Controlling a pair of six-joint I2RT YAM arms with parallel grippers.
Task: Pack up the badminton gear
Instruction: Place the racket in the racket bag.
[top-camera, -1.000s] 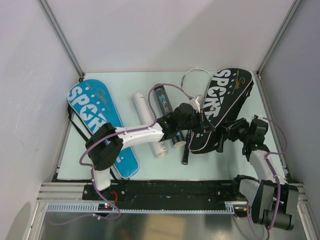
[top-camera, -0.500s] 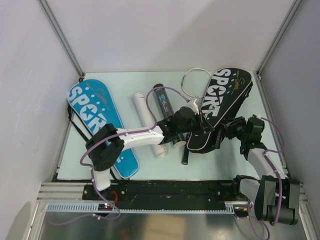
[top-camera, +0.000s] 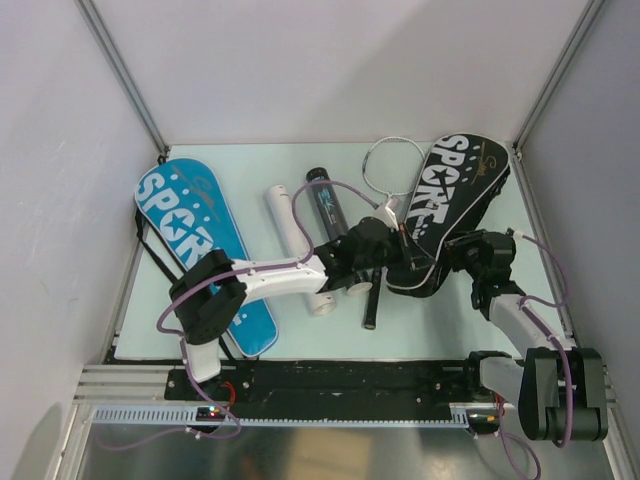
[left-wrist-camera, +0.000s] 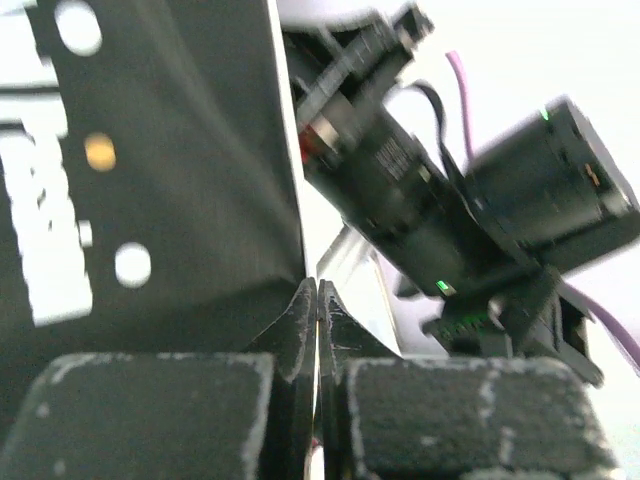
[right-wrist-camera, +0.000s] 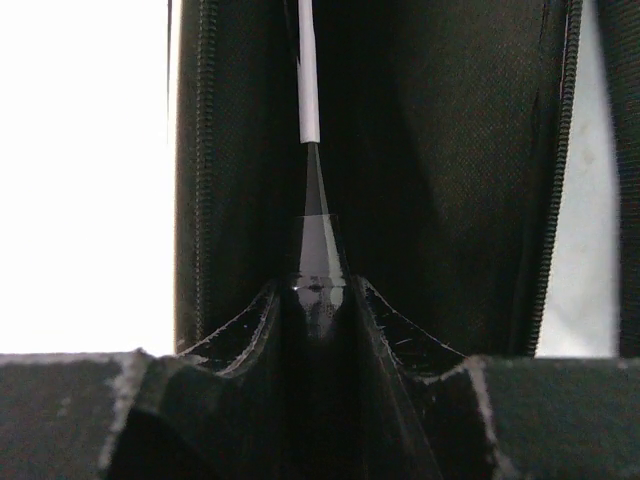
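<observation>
The black "SPORT" cover (top-camera: 455, 195) lies at the right rear, its open end toward me. My left gripper (top-camera: 397, 238) is shut on that cover's edge near the open end, lifting the flap. My right gripper (top-camera: 457, 258) is shut on the handle end of a racket (right-wrist-camera: 321, 262), whose thin white shaft (right-wrist-camera: 308, 70) runs into the cover's dark inside (right-wrist-camera: 450, 150). A silver-framed racket head (top-camera: 393, 165) shows left of the cover, with a black handle (top-camera: 370, 305) in front of it. The blue "SPORT" cover (top-camera: 190, 240) lies at the left. A white tube (top-camera: 297, 245) and a black tube (top-camera: 325, 205) lie in the middle.
The light green mat (top-camera: 330, 335) ends at a black rail (top-camera: 330, 378) near the arm bases. Grey walls and metal posts (top-camera: 125, 75) close in the left, back and right. The right arm's body (left-wrist-camera: 480, 220) fills the left wrist view's right side.
My right gripper has moved left and away from me, pushing the racket handle deeper into the black cover. The left gripper has shifted slightly with the cover's edge.
</observation>
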